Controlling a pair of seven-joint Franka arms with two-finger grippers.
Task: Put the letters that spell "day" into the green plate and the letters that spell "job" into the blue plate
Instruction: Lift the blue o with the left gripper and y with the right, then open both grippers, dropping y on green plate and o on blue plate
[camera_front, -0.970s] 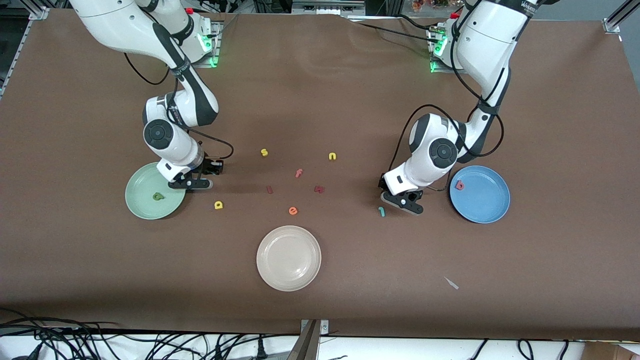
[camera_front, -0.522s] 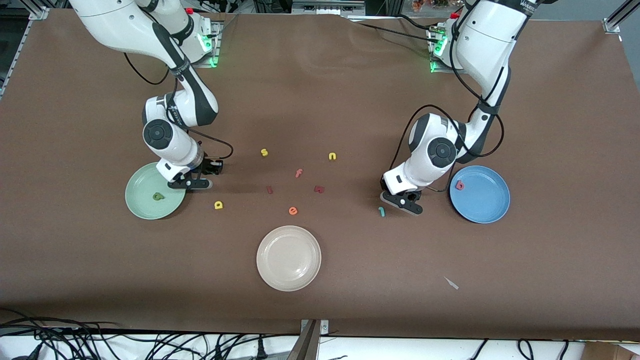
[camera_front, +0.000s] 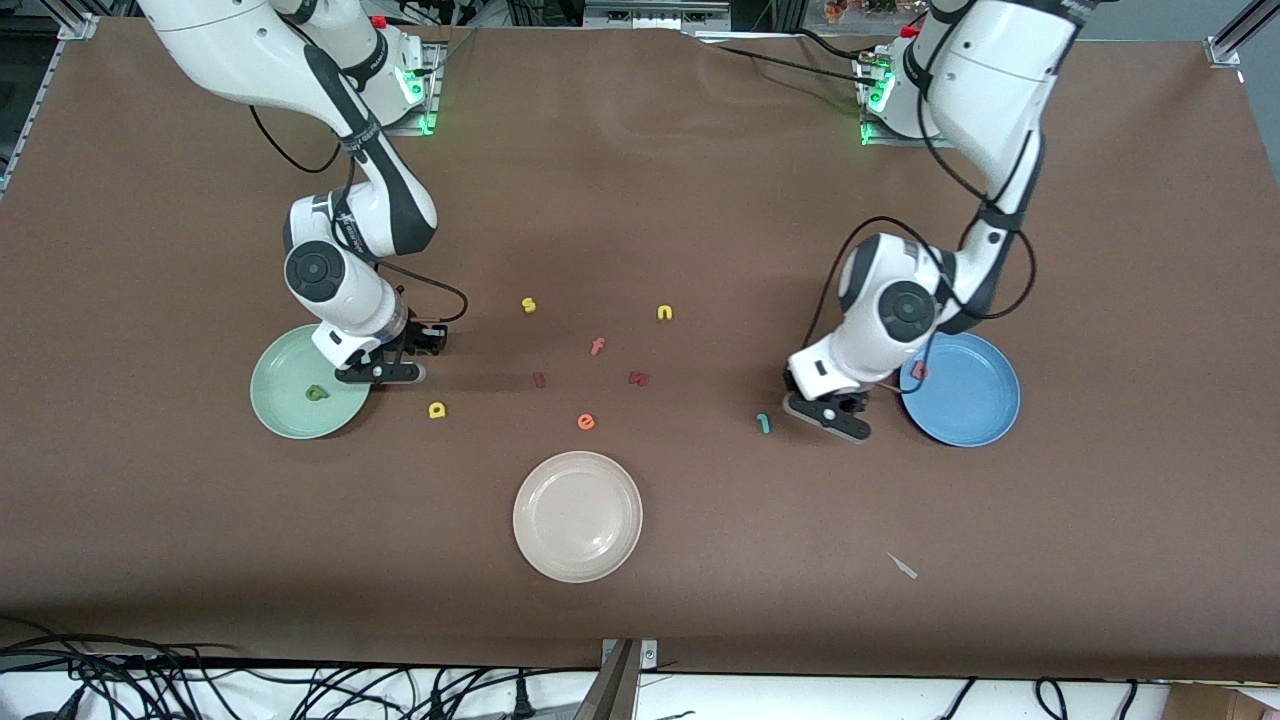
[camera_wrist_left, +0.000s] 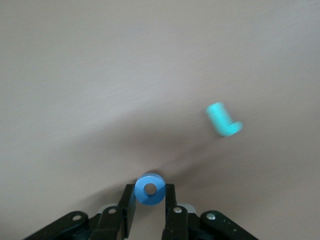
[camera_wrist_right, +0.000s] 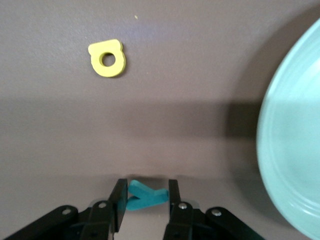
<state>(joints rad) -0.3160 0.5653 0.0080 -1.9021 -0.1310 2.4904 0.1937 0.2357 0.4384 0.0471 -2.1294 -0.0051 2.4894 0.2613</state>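
Note:
My left gripper is shut on the blue ring "o" and hangs over the table between the teal "j" and the blue plate. The "j" lies flat. A salmon "b" lies in the blue plate, partly hidden by the arm. My right gripper is shut on the teal "y" at the rim of the green plate, which holds a dark green letter. A yellow letter lies on the table beside that plate, also seen as the yellow letter.
A cream plate sits nearest the front camera at mid-table. Between the arms lie a yellow "s", a yellow "n", a salmon "f", two dark red letters and an orange "e".
My left gripper has shut on the blue "o" and shifted with it toward the blue plate, away from the "j". The right gripper has barely moved.

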